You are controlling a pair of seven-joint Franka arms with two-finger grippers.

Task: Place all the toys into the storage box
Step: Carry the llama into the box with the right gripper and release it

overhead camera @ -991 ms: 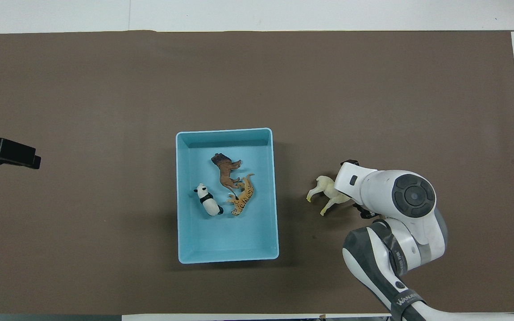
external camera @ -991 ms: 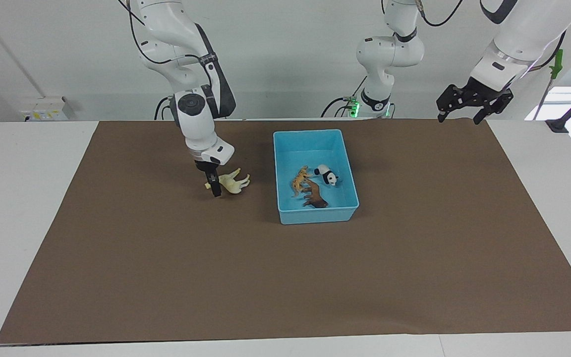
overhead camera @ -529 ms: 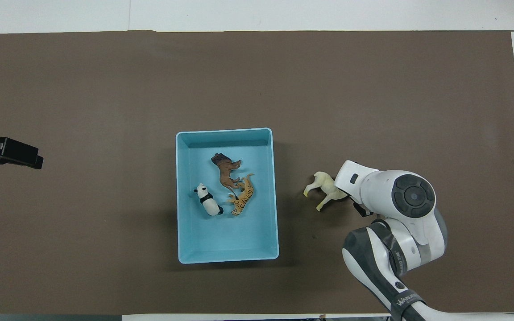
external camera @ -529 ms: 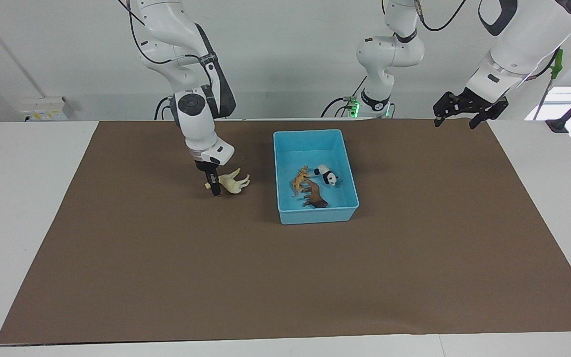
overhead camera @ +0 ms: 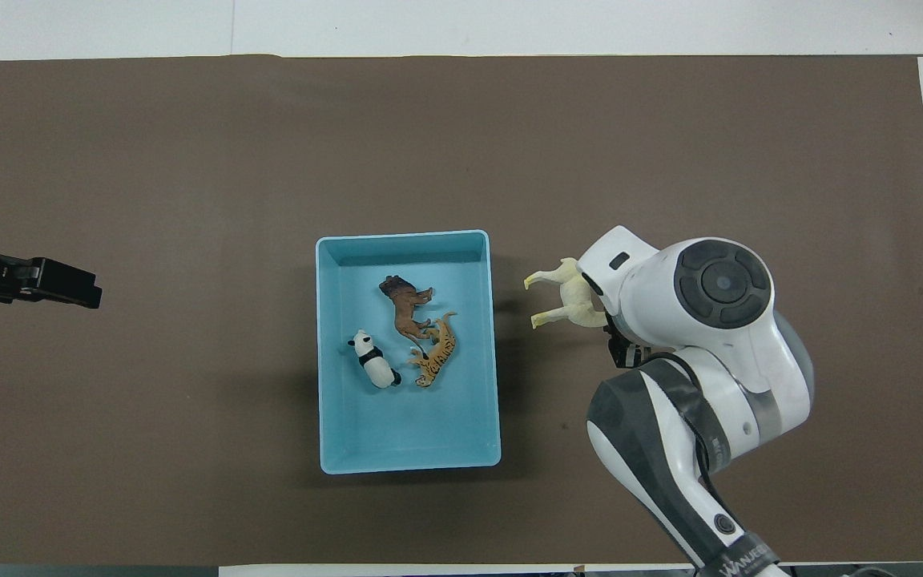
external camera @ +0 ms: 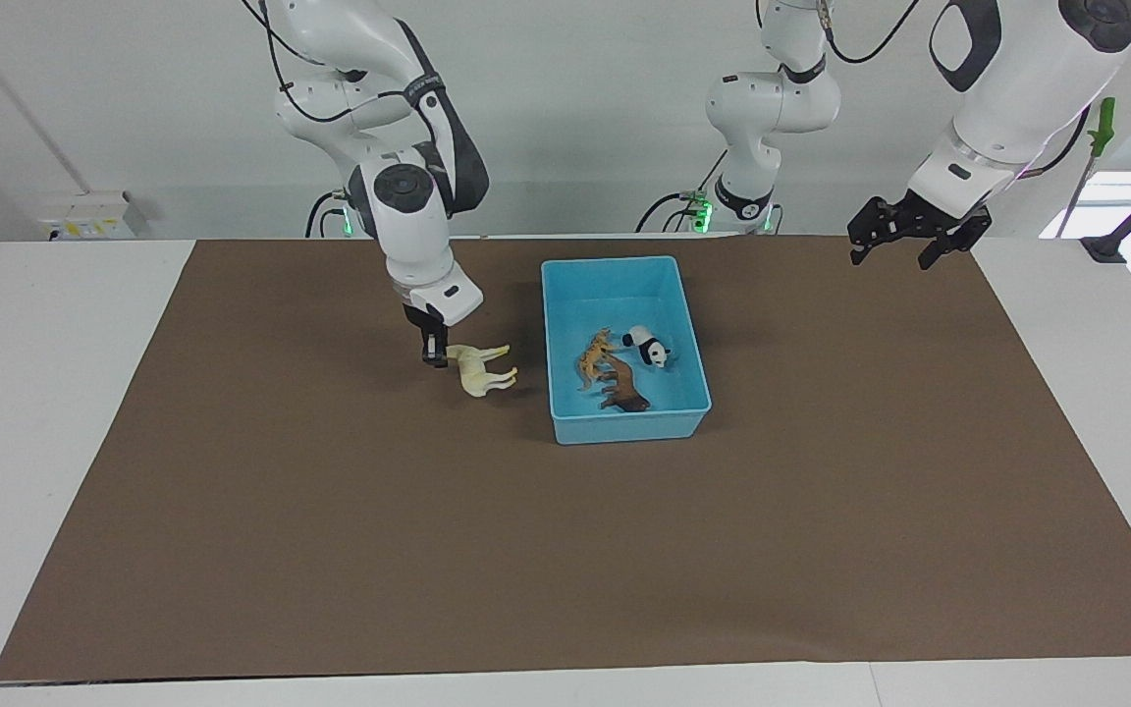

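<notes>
My right gripper (external camera: 435, 349) is shut on one end of the cream-white horse (external camera: 483, 371) and holds it just above the mat, beside the storage box (external camera: 611, 262) toward the right arm's end of the table. In the overhead view the horse (overhead camera: 564, 293) sticks out from under the right wrist, apart from the box (overhead camera: 402, 235). The tiger (external camera: 593, 355), panda (external camera: 650, 348) and brown maned animal (external camera: 623, 386) lie in the box, as the overhead view also shows: tiger (overhead camera: 437, 357), panda (overhead camera: 374, 363), brown animal (overhead camera: 404, 309). My left gripper (external camera: 904, 238) hangs open and empty over the mat's edge at the left arm's end, also seen from overhead (overhead camera: 53, 280).
A brown mat (external camera: 565, 540) covers most of the white table. A third robot arm (external camera: 769, 108) stands at the robots' edge, near the box. A green-handled tool (external camera: 1103, 128) hangs by the left arm.
My right gripper has risen and carried the horse toward the box; the horse has turned and now hangs off the mat. My left gripper has sunk slightly.
</notes>
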